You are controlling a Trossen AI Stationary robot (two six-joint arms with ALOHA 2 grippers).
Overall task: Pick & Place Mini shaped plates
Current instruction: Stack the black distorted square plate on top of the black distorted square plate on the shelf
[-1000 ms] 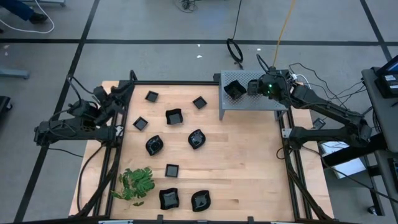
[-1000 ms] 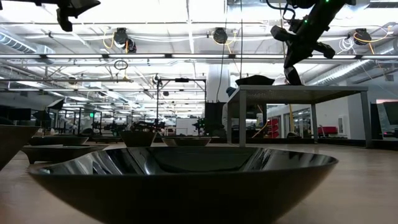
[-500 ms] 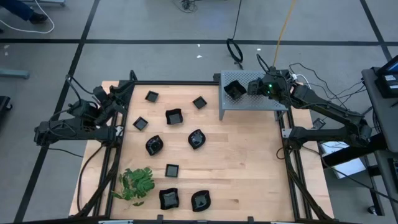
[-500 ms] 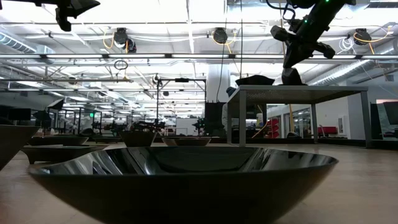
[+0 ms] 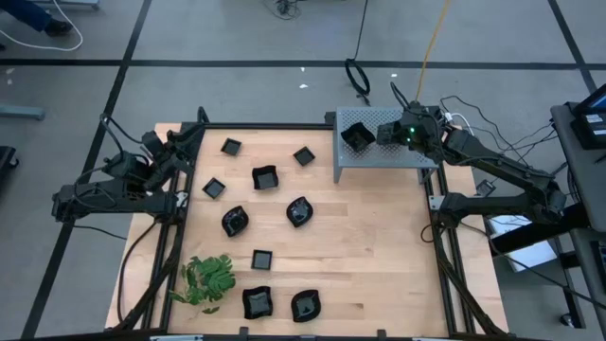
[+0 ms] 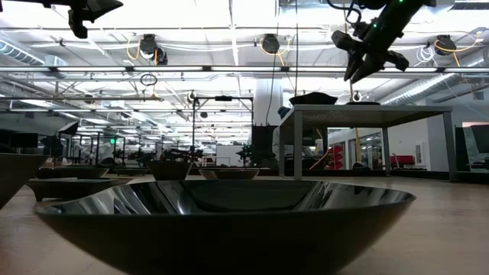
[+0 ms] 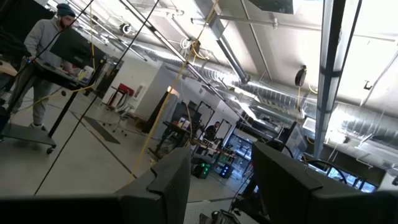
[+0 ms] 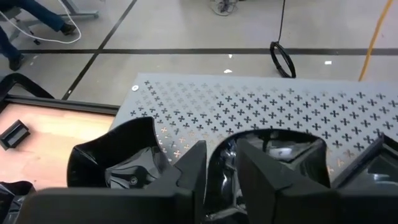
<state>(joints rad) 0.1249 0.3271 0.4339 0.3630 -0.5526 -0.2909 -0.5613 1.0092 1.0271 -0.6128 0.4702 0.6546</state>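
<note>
My right gripper (image 8: 221, 171) hangs open over the grey perforated box (image 5: 407, 153) at the table's far right, with its fingers clear above the box top (image 6: 356, 75). Three glossy black plates rest on the box. One (image 8: 118, 163) lies beside the fingers and also shows from above (image 5: 356, 137). Another lies just below and past the fingers. Several more black plates (image 5: 264, 177) lie scattered on the wooden table. My left gripper (image 7: 221, 180) is open, pointing into the room, parked at the table's left edge (image 5: 192, 135).
A green leafy sprig (image 5: 206, 279) lies near the table's near left corner. Plates sit around it and along the near edge (image 5: 305, 305). One large plate (image 6: 229, 210) fills the front of the low view. Bare wood shows on the table's right half (image 5: 379, 246).
My right gripper has opened above the box top. A second or so ago its fingertips were closed above the box surface; now they hang open above it, and a plate lies flat on the box below them.
</note>
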